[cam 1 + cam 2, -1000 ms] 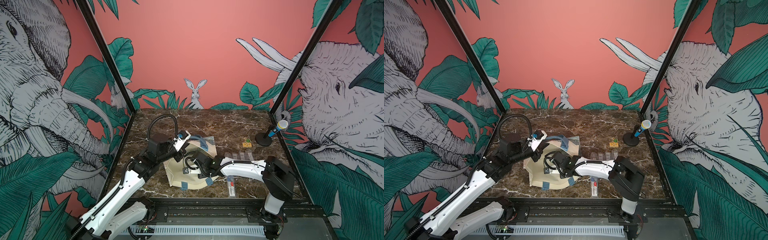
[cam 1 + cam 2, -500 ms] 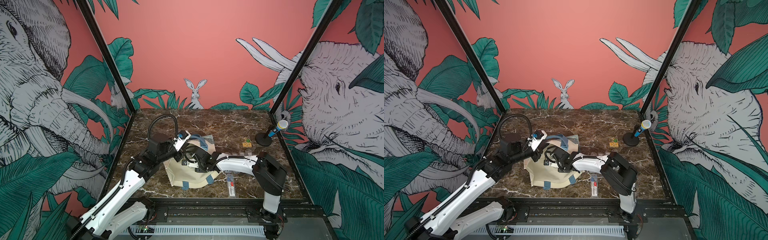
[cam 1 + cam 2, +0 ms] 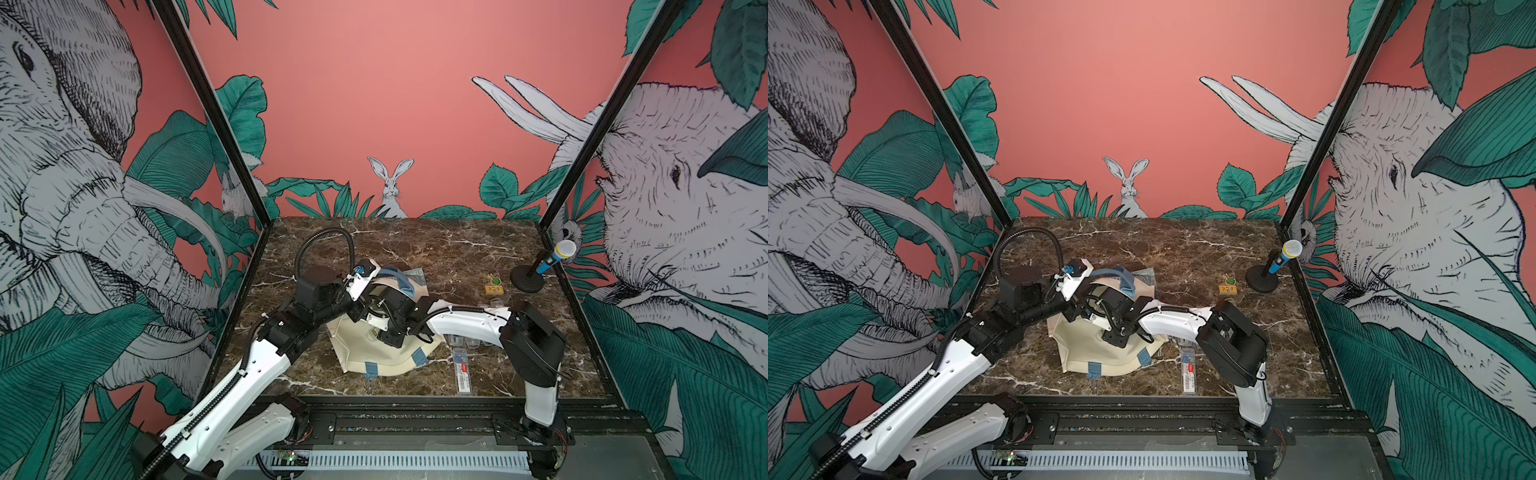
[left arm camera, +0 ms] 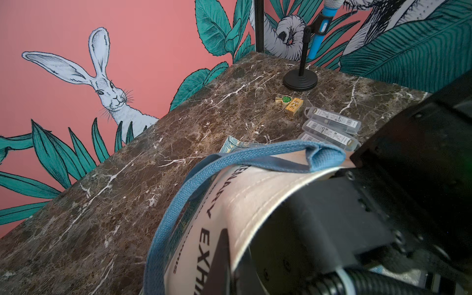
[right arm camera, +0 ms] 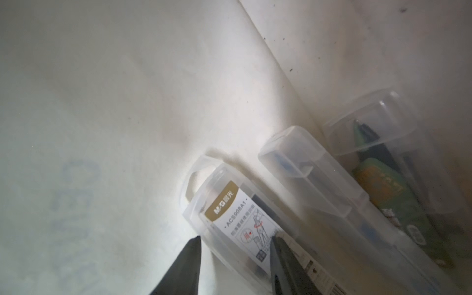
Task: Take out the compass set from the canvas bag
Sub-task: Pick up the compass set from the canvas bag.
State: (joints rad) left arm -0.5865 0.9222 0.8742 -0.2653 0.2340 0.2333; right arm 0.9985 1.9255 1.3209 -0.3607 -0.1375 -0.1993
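Right wrist — clear, gold-labelled compass set (image 5: 237, 217), perhaps gripped.

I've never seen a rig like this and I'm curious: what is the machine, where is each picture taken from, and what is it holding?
Two white robot arms with pincer grippers work over a marble table. Both top views look down on the whole scene; each wrist view comes from a camera on one arm. A cream bag lies on the table; clear cases, wooden blocks and a microphone also sit there. The left gripper is shut on the bag's rim, holding it open. The right gripper is inside the bag, its open fingers either side of a labelled case, not clearly gripping it yet.
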